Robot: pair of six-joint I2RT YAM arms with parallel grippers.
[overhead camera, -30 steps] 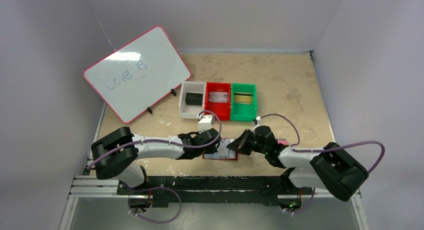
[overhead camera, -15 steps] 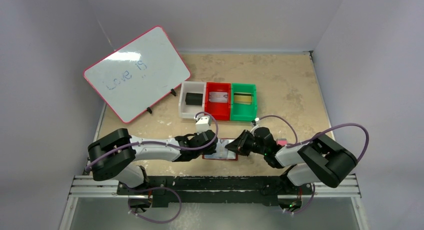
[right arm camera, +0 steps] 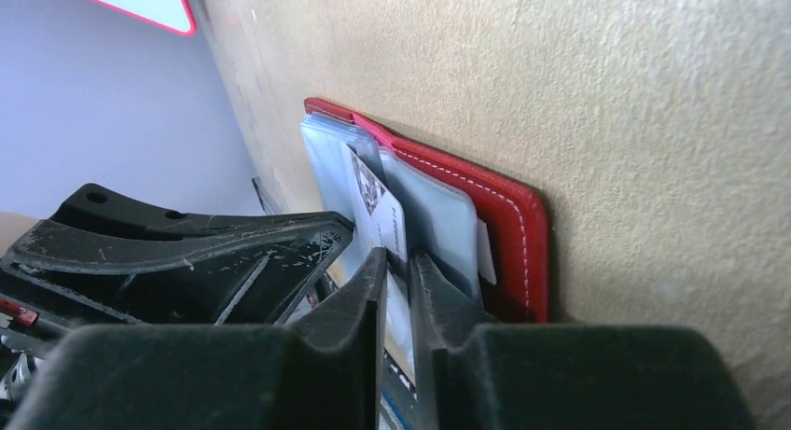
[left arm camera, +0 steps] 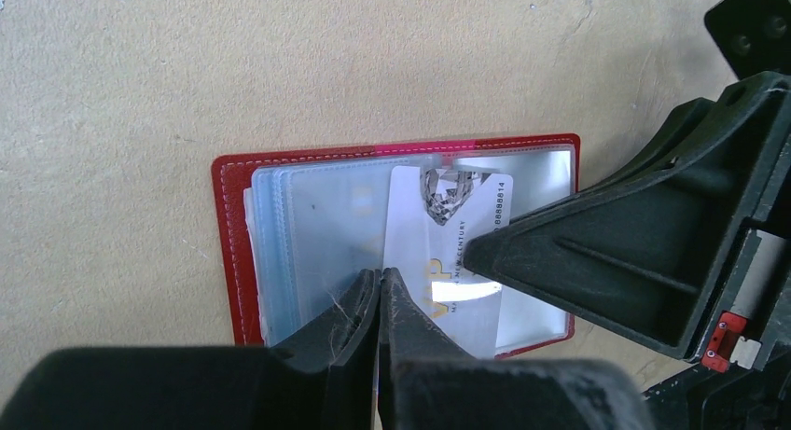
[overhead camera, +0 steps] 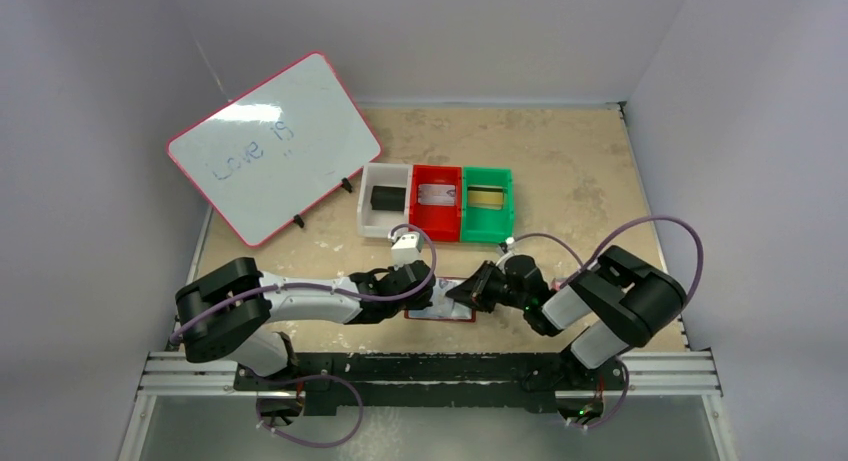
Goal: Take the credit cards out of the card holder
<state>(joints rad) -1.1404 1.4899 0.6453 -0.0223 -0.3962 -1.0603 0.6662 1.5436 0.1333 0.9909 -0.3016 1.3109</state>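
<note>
Since a second ago our right arm point(overhead camera: 625, 296) has folded its elbow in toward the middle, and the right tool point(right arm camera: 396, 260) has slid a little further over the card holder point(left arm camera: 229, 253). The left arm shifted slightly early on and has kept its place since.

Well beyond both tools on the tabletop point(overhead camera: 570, 171) stand three bins in a row. The white bin point(overhead camera: 385, 173) holds a black card point(overhead camera: 385, 196), the red bin point(overhead camera: 450, 221) a silver card point(overhead camera: 437, 193), and the green bin point(overhead camera: 487, 226) a gold card point(overhead camera: 487, 196). A whiteboard point(overhead camera: 270, 146) leans far off past the left tool point(left arm camera: 380, 283). Nothing stands between the tools and the holder, but they crowd each other, with the right tool's finger reaching across just in front of the left tool.

From above, the two tools cover most of the holder. In the left wrist view our own fingers cut off its near edge, and the right tool hides its far cover.

The holder lies open and flat directly beneath both tools. A pale credit card point(left arm camera: 446, 262) marked "VIP" sticks partly out of the clear sleeves point(left arm camera: 322, 234). The right tool is closing on that card's edge. The left tool's fingers are pressed together at the sleeves' near edge, touching the card's side. We cannot tell whether a sleeve is caught between them.
</note>
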